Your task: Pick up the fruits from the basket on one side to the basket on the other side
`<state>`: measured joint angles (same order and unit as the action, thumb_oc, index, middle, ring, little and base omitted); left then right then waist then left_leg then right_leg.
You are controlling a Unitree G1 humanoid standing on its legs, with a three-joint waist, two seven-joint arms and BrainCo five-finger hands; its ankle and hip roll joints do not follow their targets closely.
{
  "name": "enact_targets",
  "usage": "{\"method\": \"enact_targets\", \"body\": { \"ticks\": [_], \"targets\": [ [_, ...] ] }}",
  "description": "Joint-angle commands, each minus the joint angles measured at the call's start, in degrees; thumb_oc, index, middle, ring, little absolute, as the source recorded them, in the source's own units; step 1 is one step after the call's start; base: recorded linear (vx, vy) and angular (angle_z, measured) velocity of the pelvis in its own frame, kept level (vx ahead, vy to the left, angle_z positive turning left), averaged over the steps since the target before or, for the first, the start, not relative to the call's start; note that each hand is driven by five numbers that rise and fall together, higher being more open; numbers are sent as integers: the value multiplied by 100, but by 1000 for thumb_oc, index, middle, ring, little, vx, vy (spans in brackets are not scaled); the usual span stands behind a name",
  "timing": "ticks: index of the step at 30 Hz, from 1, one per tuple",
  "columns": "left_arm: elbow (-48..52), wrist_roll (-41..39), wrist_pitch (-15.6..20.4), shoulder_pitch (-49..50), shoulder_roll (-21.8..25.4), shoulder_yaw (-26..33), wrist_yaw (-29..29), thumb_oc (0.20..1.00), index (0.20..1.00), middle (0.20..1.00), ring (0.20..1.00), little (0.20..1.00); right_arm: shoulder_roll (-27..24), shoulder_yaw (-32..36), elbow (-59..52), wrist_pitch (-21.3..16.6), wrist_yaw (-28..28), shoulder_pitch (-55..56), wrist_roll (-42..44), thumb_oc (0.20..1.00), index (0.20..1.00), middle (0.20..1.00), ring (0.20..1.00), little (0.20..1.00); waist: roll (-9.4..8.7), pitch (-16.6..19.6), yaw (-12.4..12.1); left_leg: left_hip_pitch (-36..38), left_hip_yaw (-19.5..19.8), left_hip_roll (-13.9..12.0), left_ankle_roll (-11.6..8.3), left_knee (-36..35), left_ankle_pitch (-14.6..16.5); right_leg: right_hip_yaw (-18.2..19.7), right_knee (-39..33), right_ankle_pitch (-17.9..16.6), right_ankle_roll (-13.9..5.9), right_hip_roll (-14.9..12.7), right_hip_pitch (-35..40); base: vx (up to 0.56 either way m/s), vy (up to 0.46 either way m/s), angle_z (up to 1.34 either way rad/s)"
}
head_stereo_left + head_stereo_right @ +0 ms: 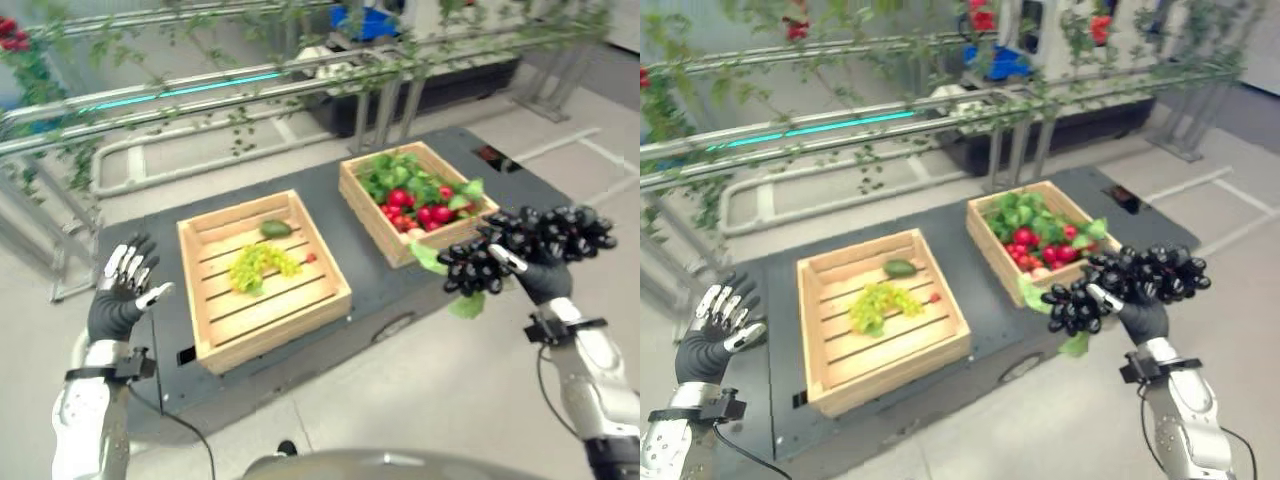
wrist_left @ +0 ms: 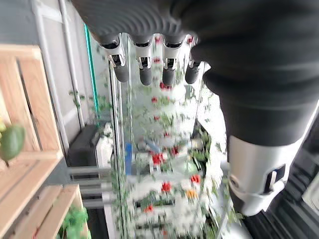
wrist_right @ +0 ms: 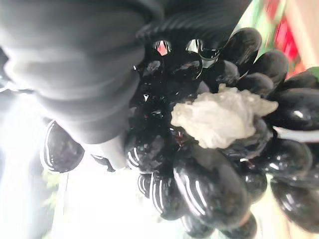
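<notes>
Raised to the right of the right crate, the right hand [image 1: 545,272] is curled round one bunch of black grapes [image 1: 528,248], lifted clear of everything. Two wooden crates sit on the dark bench [image 1: 330,175]: the right crate [image 1: 414,201] holds red fruits among green leaves, the left crate [image 1: 262,276] holds one bunch of green grapes [image 1: 260,265], one green avocado [image 1: 276,229] and one small red fruit [image 1: 311,258]. Beside the left crate, the left hand [image 1: 122,293] hangs with fingers spread, empty.

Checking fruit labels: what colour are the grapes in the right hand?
Black grapes, clearest in the right eye view.
</notes>
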<state>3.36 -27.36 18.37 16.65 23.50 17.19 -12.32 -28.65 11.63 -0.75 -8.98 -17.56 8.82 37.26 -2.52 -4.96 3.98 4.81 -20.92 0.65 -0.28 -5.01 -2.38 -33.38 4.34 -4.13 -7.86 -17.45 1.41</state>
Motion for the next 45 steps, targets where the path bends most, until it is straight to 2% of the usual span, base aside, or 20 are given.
{"method": "enact_targets", "body": {
  "ticks": [1, 3, 4, 5, 6, 9, 10, 14, 17, 18, 19, 20, 21, 25, 26, 27, 28, 32, 37, 45],
  "targets": [
    [289, 262, 347, -397, 19, -82, 174, 1000, 1000, 1000, 1000, 1000, -189, 343, -48, -568, 189, -475, -233, 200, 200, 200, 200, 200, 109, 38, 92, 332, 216, 400, 38, 275, 828, -92, 190, -858, -466, -465, -581, -67, 97, -53],
    [301, 279, 359, -445, 32, -90, 189, 1000, 1000, 1000, 1000, 1000, -194, 334, -68, -583, 223, -493, -248, 200, 200, 200, 200, 200, 121, 7, 97, 335, 147, 415, 44, 282, 833, -209, 219, -967, -524, -564, -625, -81, 82, -61],
    [375, 326, 371, -440, 96, -49, 213, 1000, 1000, 1000, 1000, 1000, -199, 237, -97, -544, 237, -628, -182, 200, 200, 200, 200, 200, 161, 6, -64, 327, -284, 380, 27, 294, 821, -1183, 254, -984, -517, -844, -474, -136, 120, -63],
    [471, 299, 378, -416, 110, 14, 229, 1000, 1000, 1000, 1000, 1000, -224, 166, -92, -514, 255, -723, -200, 200, 200, 200, 200, 200, 163, 17, -180, 335, -534, 358, 52, 306, 827, -1841, 386, -920, -456, -905, -325, -142, 112, -95],
    [549, 222, 366, -382, 92, 60, 245, 1000, 1000, 1000, 1000, 1000, -245, 105, -72, -473, 250, -789, -228, 200, 200, 200, 200, 200, 154, 3, -188, 365, -622, 327, 74, 325, 844, -2119, 550, -844, -409, -858, -264, -29, 23, -144],
    [640, 114, 409, -305, 70, 100, 334, 1000, 1000, 1000, 1000, 1000, -253, -54, -26, -531, 308, -878, -308, 200, 200, 200, 200, 200, 127, -69, -154, 459, -745, 285, 132, 417, 943, -2136, 849, -714, -386, -795, -386, 13, -101, -85],
    [728, 80, 441, -329, 105, 115, 335, 1000, 1000, 1000, 1000, 1000, -246, -27, -114, -495, 248, -812, -317, 200, 200, 200, 200, 200, 39, -34, -177, 463, -843, 228, 85, 542, 1027, -1885, 405, -591, -293, -594, -355, 23, -266, -41],
    [589, 23, 514, -565, 128, 30, 601, 1000, 1000, 1000, 1000, 1000, -285, 14, -331, -678, 375, -744, -418, 200, 200, 200, 200, 200, -19, 7, -84, 390, -1137, -38, -55, 1081, 1236, -1684, 32, -517, -164, -440, -351, 38, -265, -36],
    [542, 75, 542, -644, 110, -63, 735, 1000, 1000, 1000, 1000, 1000, -249, -76, -330, -740, 493, -873, -356, 200, 200, 200, 200, 200, -102, 6, -149, 104, -1357, -646, -396, 2444, 1293, -1367, -356, -276, 84, -32, -212, 71, -273, -41],
    [540, 74, 544, -646, 114, -58, 736, 1000, 1000, 1000, 1000, 1000, -247, -83, -321, -745, 497, -884, -356, 200, 200, 200, 200, 200, -103, -4, -167, 88, -1380, -691, -424, 2509, 1298, -1359, -381, -269, 115, 3, -210, 75, -239, -79],
    [484, 52, 562, -639, 64, -43, 806, 1000, 1000, 1000, 1000, 1000, -229, -198, -324, -765, 520, -961, -373, 200, 200, 200, 200, 200, -120, -71, -302, -89, -1062, -846, -691, 3172, 944, -1054, -592, -110, 259, 344, -76, 39, -172, -85],
    [479, 60, 567, -647, 64, -45, 814, 1000, 1000, 1000, 1000, 1000, -228, -201, -321, -766, 524, -969, -376, 200, 200, 200, 200, 200, -118, -81, -323, -109, -1061, -897, -743, 3234, 931, -1036, -624, -95, 291, 392, -69, -4, -185, -136],
    [413, 155, 583, -705, 34, -62, 983, 1000, 1000, 1000, 1000, 1000, -230, -358, -261, -791, 600, -1118, -404, 200, 200, 200, 200, 200, -118, -167, -488, -393, -558, -872, -849, 3189, 797, -881, -752, -3, 364, 594, -37, -74, -66, -163],
    [375, 258, 619, -721, -2, 27, 1096, 1000, 1000, 1000, 1000, 1000, -247, -404, -313, -815, 600, -1193, -443, 200, 200, 200, 200, 200, -165, -196, -592, -619, -52, -860, -764, 2515, 973, -639, -821, -51, 251, 602, -114, 19, 24, -118],
    [345, 311, 637, -665, -64, 88, 1154, 1000, 1000, 1000, 1000, 1000, -205, -496, -287, -806, 579, -1269, -470, 200, 200, 200, 200, 200, -172, -177, -778, -816, 578, -632, -725, 2211, 944, -285, -875, -40, 213, 745, -69, 105, 38, -78],
    [345, 311, 638, -664, -64, 88, 1154, 1000, 1000, 1000, 1000, 1000, -205, -496, -286, -807, 579, -1269, -470, 200, 200, 200, 200, 200, -174, -178, -785, -808, 570, -631, -725, 2203, 940, -277, -875, -40, 213, 743, -70, 111, 81, -175],
    [361, 364, 672, -599, -123, 190, 1228, 1000, 1000, 1000, 1000, 1000, -196, -684, -252, -814, 558, -1403, -513, 200, 200, 200, 200, 200, -204, -223, -1022, -899, 1104, -467, -654, 1941, 716, 38, -863, -98, 248, 775, -113, 42, 60, -225],
    [392, 474, 698, -648, -90, 198, 1274, 1000, 1000, 1000, 1000, 1000, -194, -924, -325, -730, 438, -1417, -460, 200, 200, 200, 200, 200, -105, -237, -1209, -665, 1537, -442, -642, 1870, 764, 459, -831, -77, 271, 875, -22, 56, 70, -167],
    [359, 542, 667, -809, -70, 49, 1287, 1000, 1000, 1000, 1000, 1000, -149, -858, -390, -676, 420, -1261, -490, 200, 200, 200, 200, 200, -37, -140, -1059, -427, 1529, -354, -532, 1536, 766, 491, -721, -63, 269, 803, 45, 30, 153, -24],
    [242, 808, 643, -1120, 129, -133, 1349, 1000, 1000, 1000, 1000, 1000, 36, -653, -436, -666, 473, -1126, -548, 200, 200, 200, 200, 200, -52, -55, -807, -197, 1269, -49, -256, 1122, 799, 467, -316, -132, 68, 455, -128, -19, 184, 6]
  ]
}}
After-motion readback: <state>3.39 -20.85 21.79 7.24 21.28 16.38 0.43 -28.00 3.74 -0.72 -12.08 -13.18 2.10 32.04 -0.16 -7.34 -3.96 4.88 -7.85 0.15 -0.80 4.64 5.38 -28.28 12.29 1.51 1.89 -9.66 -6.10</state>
